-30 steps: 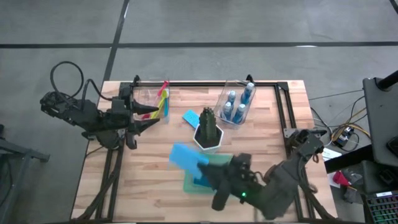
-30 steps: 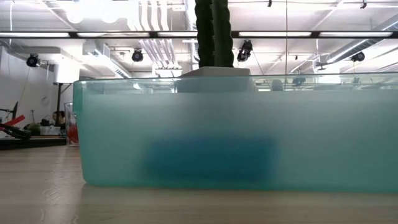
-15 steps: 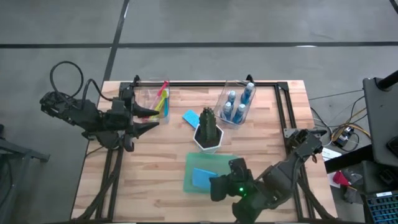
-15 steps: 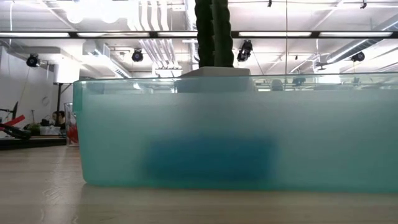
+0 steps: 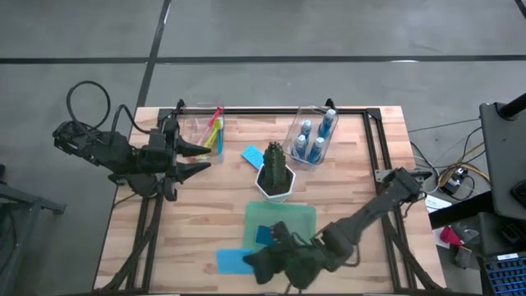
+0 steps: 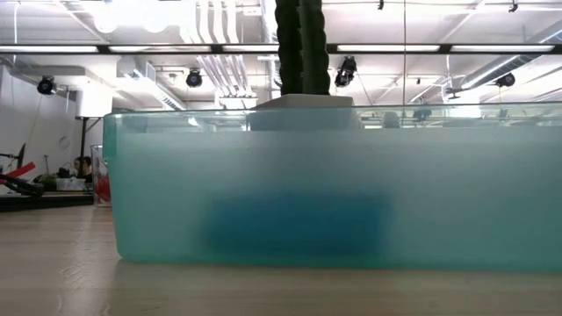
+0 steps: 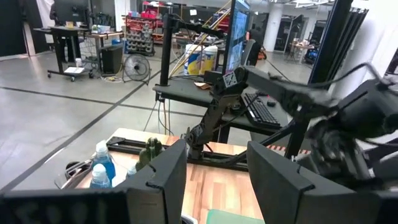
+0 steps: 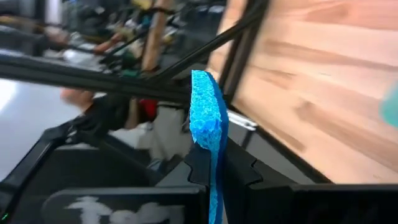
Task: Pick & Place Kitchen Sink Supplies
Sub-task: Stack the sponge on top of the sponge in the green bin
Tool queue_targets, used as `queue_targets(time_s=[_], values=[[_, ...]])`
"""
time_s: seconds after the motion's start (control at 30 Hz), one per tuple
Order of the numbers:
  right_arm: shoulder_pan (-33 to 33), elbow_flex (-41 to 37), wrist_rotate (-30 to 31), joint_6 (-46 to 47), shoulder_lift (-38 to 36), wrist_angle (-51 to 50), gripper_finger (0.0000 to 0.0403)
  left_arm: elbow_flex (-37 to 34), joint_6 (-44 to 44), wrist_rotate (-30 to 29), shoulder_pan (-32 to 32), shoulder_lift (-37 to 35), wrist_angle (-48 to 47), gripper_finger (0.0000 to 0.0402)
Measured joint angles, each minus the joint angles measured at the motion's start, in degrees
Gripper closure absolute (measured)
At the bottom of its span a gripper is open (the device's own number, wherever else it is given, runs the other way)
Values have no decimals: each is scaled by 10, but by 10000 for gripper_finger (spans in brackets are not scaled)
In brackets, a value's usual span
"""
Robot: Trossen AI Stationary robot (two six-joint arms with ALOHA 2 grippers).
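I see right pincer (image 5: 251, 265) at table's (image 5: 197, 222) 6 o'clock clamping a blue sponge (image 8: 209, 134); left pincer (image 5: 197, 156) gapes empty; no writing legible

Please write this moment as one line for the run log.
right gripper: shut on sponge, near table's front edge, left of green tray | tray: one sponge inside | left gripper: open, waiting by brush bin
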Motion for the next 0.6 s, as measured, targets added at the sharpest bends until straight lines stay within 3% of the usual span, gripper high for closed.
queue_targets(time_s=[0.1,0.33,0.5,0.6], values=[[-22,-51,-41,-40,0,99,392,0,0,0,0,0,0,238],[-56,-165,-138,-45,-8,212,393,0,-14,9,0,0,0,238],[-57,-252,-140,-11,-44,248,394,0,-31,19,0,0,-1,238],[-46,-319,-94,32,-81,254,394,0,-37,21,0,0,-2,238]])
